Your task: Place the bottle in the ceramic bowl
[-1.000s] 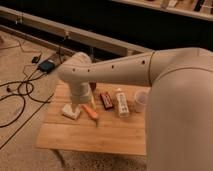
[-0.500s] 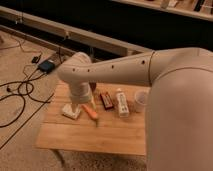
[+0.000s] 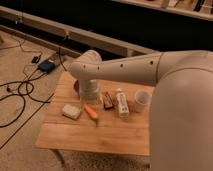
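The arm is being moved away from where it was a second ago. Nothing on the wooden table point(image 3: 115, 135) is being shifted. The gripper point(image 3: 90, 98) is being carried well above the table's far left part, as the camera sees it, just in front of the ceramic bowl point(image 3: 76, 86). The gripper is being kept partly open beneath the pale wrist. Nothing is being seen in its hold. For the task, this movement is being read as the start of the reach: the pick-up is not yet being made, and every later step is being left to do.

The bottle point(image 3: 121, 102) is lying on its side near the table's middle, between the dark red bar point(image 3: 107, 100) and the cup point(image 3: 142, 100). It is being kept apart from the gripper, with the bar lying between them. An orange stick point(image 3: 91, 111) and a pale block point(image 3: 71, 111) are lying nearer the front edge.

Two containers are being shown. The bowl is being covered almost wholly by the wrist, with only a sliver of maroon rim left in view, so its contents cannot be told. The cup is standing upright just beside the bottle and is being judged empty, though little of its inside is being shown. The bottle is lying in neither.
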Tool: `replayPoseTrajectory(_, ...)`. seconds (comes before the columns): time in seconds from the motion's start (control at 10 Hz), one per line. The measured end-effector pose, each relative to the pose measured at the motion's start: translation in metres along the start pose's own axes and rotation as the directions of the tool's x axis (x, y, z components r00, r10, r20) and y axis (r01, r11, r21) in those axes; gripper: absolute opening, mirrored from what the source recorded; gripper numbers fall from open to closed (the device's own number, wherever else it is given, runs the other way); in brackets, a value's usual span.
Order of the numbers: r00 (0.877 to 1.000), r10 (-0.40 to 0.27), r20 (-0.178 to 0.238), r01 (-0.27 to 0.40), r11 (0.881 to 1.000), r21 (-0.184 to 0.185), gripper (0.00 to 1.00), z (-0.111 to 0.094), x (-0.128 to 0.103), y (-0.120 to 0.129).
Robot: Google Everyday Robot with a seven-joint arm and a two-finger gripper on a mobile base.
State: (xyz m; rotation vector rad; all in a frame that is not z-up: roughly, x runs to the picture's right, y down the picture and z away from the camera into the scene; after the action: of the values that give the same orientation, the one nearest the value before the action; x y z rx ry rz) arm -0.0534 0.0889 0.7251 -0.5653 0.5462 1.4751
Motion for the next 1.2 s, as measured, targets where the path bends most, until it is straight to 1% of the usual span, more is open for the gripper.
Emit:
replayPoseTrajectory(0.2, 1.000, 0.019, -0.008, -0.019, 1.000, 0.009, 0.65, 0.003, 0.009, -0.029)
replayPoseTrajectory(0.4, 0.998, 0.054, -0.029, -0.053, 0.998, 0.026, 0.65, 0.011, 0.028, -0.062)
replayPoseTrajectory(0.5, 0.997, 0.065, -0.035, -0.064, 0.997, 0.031, 0.65, 0.014, 0.033, -0.071)
replayPoseTrajectory(0.6, 0.994, 0.093, -0.051, -0.091, 0.995, 0.047, 0.65, 0.021, 0.044, -0.089)
replayPoseTrajectory(0.7, 0.992, 0.111, -0.058, -0.108, 0.992, 0.058, 0.65, 0.024, 0.049, -0.100)
replayPoseTrajectory(0.9, 0.984, 0.164, -0.072, -0.158, 0.984, 0.082, 0.65, 0.031, 0.055, -0.132)
replayPoseTrajectory(1.2, 0.978, 0.183, -0.097, -0.173, 0.979, 0.104, 0.65, 0.044, 0.059, -0.169)
